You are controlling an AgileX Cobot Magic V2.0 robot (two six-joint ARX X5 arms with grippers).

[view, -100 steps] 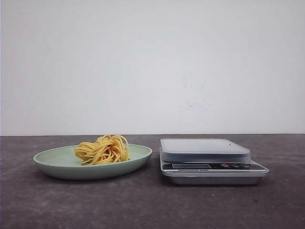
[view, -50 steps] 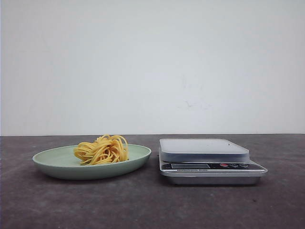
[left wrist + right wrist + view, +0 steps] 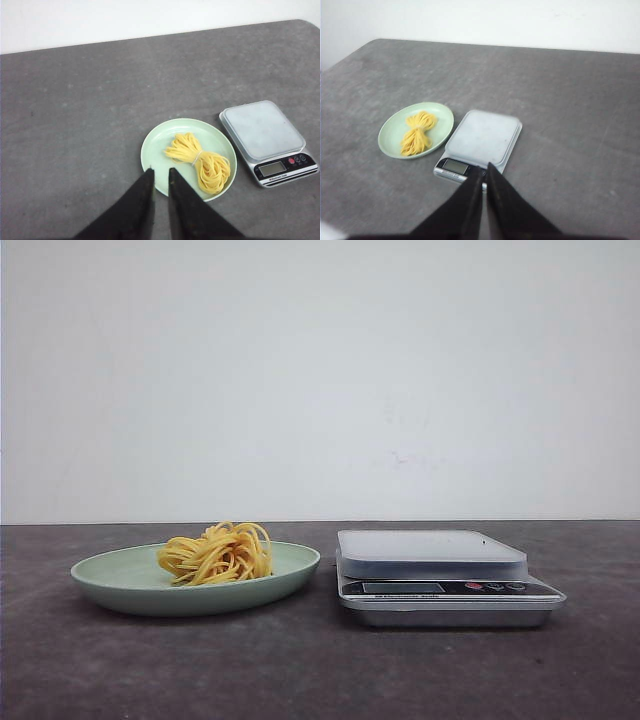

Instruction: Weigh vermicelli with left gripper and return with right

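My left gripper (image 3: 160,172), fingers nearly together and empty, must open wide, then pinch the tied yellow vermicelli bundle (image 3: 199,161) at its waist, clear of the pale green plate (image 3: 150,150).

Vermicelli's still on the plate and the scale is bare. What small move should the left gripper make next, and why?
Probably open the left gripper and lower it toward the vermicelli. The bundle lies untouched on the green plate, the scale platform holds nothing, and the gripper sits high above with its fingers nearly together.
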